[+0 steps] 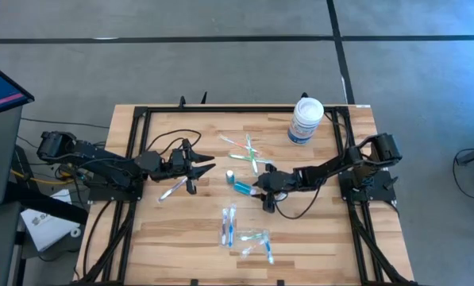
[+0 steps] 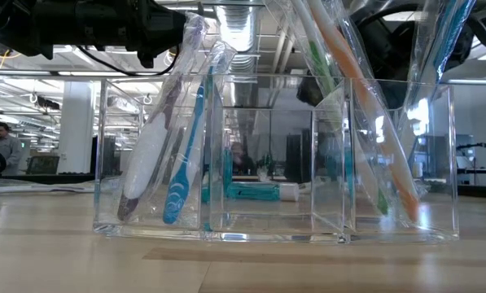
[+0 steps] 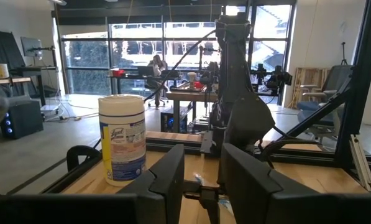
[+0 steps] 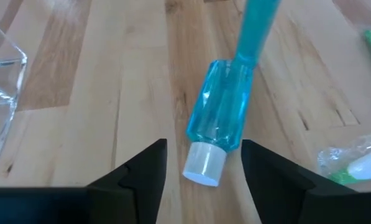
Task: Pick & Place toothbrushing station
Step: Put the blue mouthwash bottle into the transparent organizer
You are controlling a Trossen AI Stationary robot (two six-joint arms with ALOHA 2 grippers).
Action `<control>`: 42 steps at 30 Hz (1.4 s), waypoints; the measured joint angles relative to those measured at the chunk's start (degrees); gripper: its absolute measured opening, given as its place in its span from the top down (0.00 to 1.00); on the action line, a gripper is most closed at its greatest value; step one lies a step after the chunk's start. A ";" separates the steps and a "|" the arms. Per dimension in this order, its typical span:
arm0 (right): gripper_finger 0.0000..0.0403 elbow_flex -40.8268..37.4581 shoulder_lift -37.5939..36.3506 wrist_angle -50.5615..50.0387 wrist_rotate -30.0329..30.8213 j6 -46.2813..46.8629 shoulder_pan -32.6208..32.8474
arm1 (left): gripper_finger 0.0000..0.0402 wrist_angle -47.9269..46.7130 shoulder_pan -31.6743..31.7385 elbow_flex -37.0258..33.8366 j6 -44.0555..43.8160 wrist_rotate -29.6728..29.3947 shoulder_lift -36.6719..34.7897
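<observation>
Now right hand [image 4: 204, 163] half open over teal tube [image 4: 219, 118]; left hand [image 1: 190, 167] state unclear.

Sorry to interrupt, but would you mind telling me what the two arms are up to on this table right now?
They are sorting toothbrushing items on the wooden table. The right gripper hovers open just above the small teal tube with a white cap, which lies flat on the wood, ungripped. The left gripper is poised left of centre, beside a wrapped white toothbrush. Wrapped green toothbrushes lie farther back, and blue toothbrushes nearer the front. The clear plastic organiser already holds some brushes.
</observation>
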 joint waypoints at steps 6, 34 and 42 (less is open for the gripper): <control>0.54 0.00 0.00 0.64 0.00 1.06 0.33 | 0.74 0.00 -0.01 0.00 -0.01 0.18 -0.01; 0.60 7.37 9.53 -3.40 0.00 0.85 -0.02 | 0.74 0.00 0.03 -0.39 -1.03 -0.07 0.01; 0.78 7.34 9.51 -4.99 0.09 0.85 -0.06 | 0.74 0.00 0.03 -0.42 -1.03 -0.04 0.01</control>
